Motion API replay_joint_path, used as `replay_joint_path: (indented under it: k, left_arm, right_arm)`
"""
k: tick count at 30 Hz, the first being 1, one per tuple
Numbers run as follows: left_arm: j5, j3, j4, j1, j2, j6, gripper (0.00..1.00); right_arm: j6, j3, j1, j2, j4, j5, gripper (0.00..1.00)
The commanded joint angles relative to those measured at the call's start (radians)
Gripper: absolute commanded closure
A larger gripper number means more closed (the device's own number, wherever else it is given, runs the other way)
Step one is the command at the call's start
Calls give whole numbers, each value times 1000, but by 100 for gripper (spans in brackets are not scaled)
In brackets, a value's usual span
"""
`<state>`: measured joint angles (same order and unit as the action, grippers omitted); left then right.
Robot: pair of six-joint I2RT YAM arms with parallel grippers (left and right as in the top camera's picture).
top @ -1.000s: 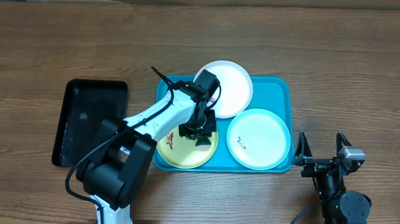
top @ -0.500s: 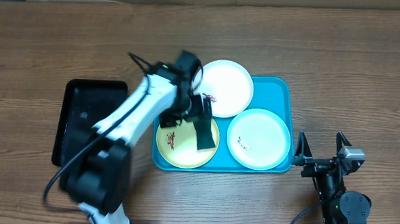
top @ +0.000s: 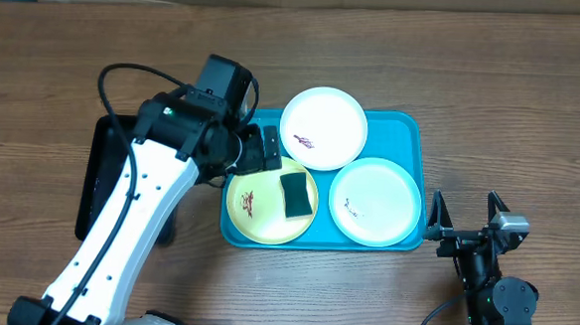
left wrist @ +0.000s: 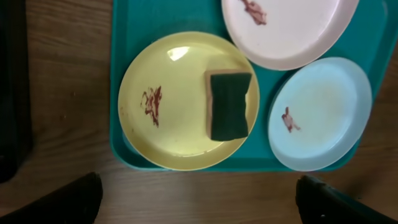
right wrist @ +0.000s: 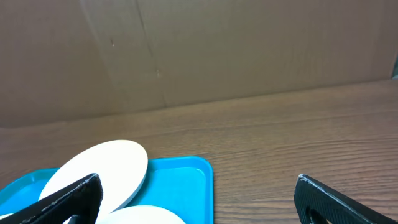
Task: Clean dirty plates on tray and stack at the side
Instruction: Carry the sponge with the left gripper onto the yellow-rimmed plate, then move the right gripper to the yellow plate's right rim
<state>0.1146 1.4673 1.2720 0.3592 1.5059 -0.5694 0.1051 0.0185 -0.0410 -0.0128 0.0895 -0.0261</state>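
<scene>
The turquoise tray holds three plates. The white plate lies at the back with a red smear, its edge over the other two. A red smear also marks the yellow-green plate at the front left, and a green sponge lies flat on it. The pale mint plate sits at the front right. My left gripper hovers open over the tray's left edge, holding nothing. From the left wrist view, the sponge rests free on the yellow-green plate. My right gripper is open beside the tray's right edge.
A narrow black tray lies left of the turquoise tray, partly under my left arm. Bare wooden table surrounds both trays. A cardboard wall stands behind the table.
My left gripper opened, released the sponge onto the yellow-green plate, then rose and pulled back to the left. The right arm has not moved.
</scene>
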Motion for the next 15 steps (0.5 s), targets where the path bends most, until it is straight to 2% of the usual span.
replay_joint_path:
  k: [1, 5, 8, 10, 12, 15]
  left_arm:
    - [-13, -50, 3, 8, 11, 7, 0]
    - [-10, -92, -21, 8, 11, -11, 0]
    - [-9, -92, -18, 8, 11, -55, 0]
    - [-10, -92, -11, 8, 11, -59, 0]
    - [-13, -92, -6, 8, 11, -59, 0]
    - [-13, -92, 8, 8, 11, -59, 0]
  right_arm:
    - [65, -11, -5, 9, -30, -63, 0]
    - [409, -11, -5, 9, -55, -470, 0]
    - [563, -10, -5, 9, -185, -566, 0]
    - [584, -2, -5, 9, -355, -605, 0]
    - [571, 40, -3, 8, -438, -595, 0]
    - [420, 181, 9, -14, -321, -567, 0]
